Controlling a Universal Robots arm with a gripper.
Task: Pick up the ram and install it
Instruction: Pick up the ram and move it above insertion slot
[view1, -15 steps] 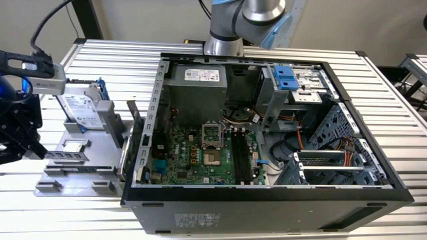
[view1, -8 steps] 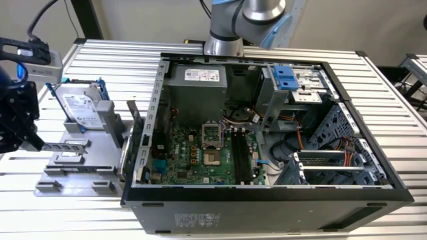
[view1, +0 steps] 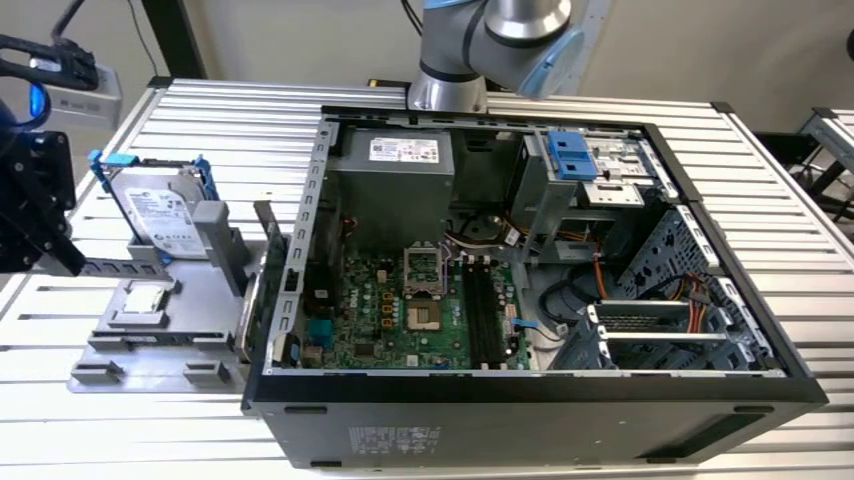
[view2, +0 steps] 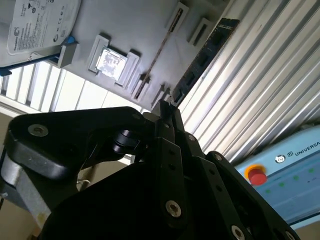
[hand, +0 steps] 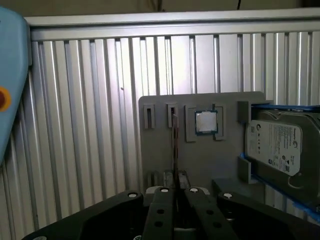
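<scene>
Both fingers (hand: 164, 196) of the end effector (hand: 175, 191) look pinched onto the thin edge of the ram (hand: 174, 145), since it is up in the air, clear of the slots of the gray holder (hand: 157, 150) on the desk (hand: 90, 125).

Long dark ram (view2: 201, 57) with black chips, slanting from centre to upper right of the second wrist view, pinched by the gripper (view2: 167, 106).

This is a robotics lab bench. A ribbed silver aluminium table (view1: 200, 110) carries the base of a grey and pale blue robot arm (view1: 447, 90), an open black desktop computer case (view1: 534, 400) with its green motherboard (view1: 387, 310) bared, and a flat grey parts fixture (view1: 134, 350). In the second wrist view a pale blue control pendant (view2: 295, 165) with a red stop button (view2: 257, 176) lies nearby.
</scene>
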